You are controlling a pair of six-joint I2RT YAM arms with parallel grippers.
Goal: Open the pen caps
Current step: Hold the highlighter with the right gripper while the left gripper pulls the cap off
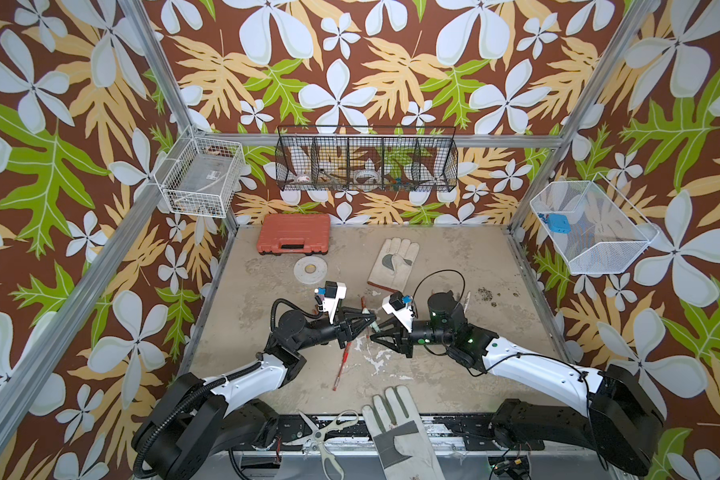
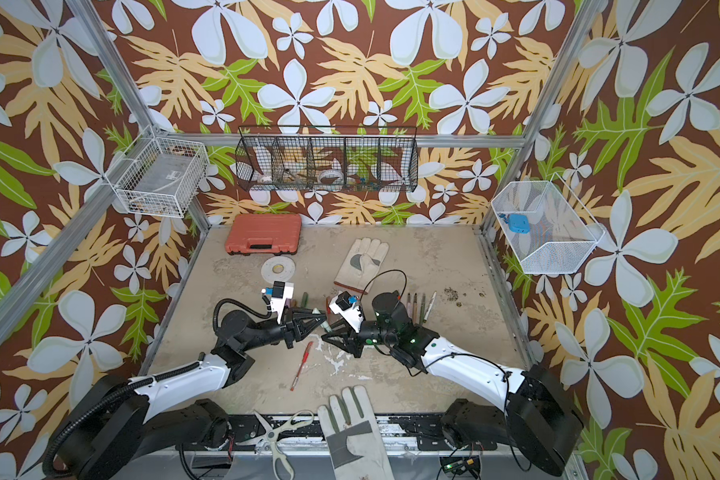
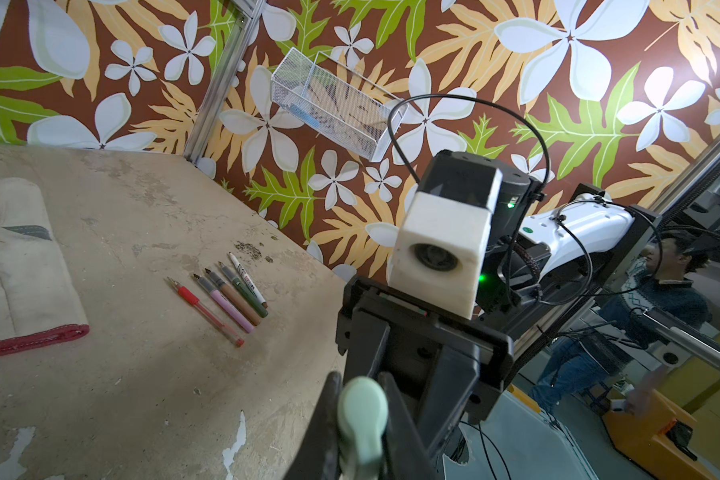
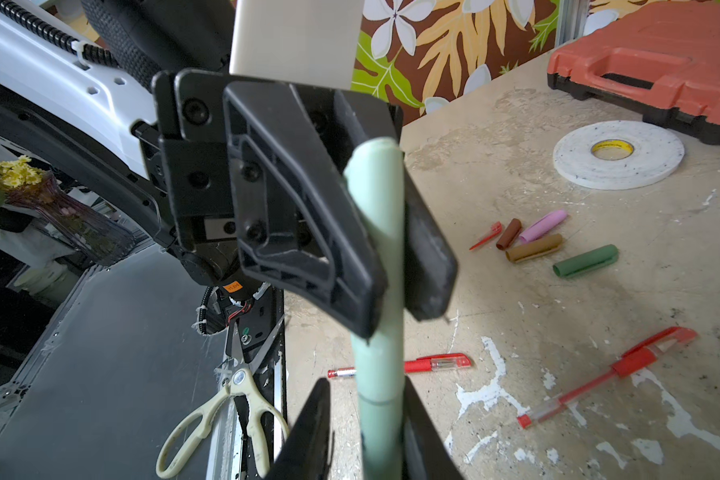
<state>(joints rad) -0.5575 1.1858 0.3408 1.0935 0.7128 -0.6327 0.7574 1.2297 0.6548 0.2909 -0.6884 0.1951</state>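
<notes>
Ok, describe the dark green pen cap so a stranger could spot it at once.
Find the orange tool case at the back of the table, then the white tape roll in front of it. Nearer still lies a cluster of loose caps; the dark green cap sits at one end beside the gold-brown cap, the only green one.

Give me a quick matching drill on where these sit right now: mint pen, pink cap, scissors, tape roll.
Things:
1. mint pen
2. pink cap
3. scissors
4. tape roll

Places:
A. at the front edge, beside the front glove
B. clamped in the left gripper
C. just in front of the orange case
D. lying on the table beside the gold cap

Pairs: 1-B, 2-D, 3-A, 4-C
</notes>
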